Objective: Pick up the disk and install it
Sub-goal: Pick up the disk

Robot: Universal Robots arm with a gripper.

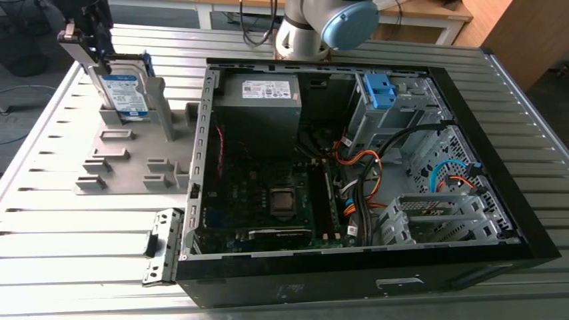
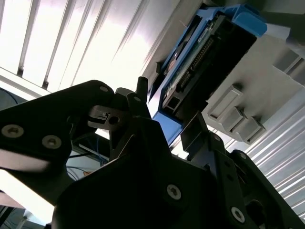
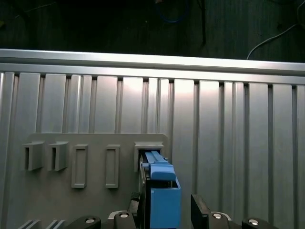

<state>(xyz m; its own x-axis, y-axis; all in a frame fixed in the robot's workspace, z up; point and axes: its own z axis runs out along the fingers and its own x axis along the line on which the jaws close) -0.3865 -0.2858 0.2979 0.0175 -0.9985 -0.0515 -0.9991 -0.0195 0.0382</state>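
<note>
On the exterior view's far left, end effector (image 1: 90,57): black, hanging over the disk's upper edge. It is released, not grasping. In the first wrist view one finger (image 3: 199,210) stands apart from the blue frame, with the jaws straddling it.
Disk: the flat silver metal hard drive with a white-and-blue label and blue plastic carrier frame (image 1: 122,93) stands upright on edge, apart from the case. This pose probably offers its top edge to a grasp from above.
Holder: the pale grey plastic slotted plate (image 1: 133,160) lies on the ribbed aluminium tabletop (image 1: 53,227), and its posts keep the disk vertical.
Case: the open black metal computer case (image 1: 356,280) lies on its side, panel off, presumably so the bays can be reached from above.
Inside the case: a grey metal box with a small white label (image 1: 260,100), and towards the exterior view's right a bare blue plastic bracket (image 1: 378,90).
Progress: the disk is neither lifted nor installed, as I judge it.
</note>
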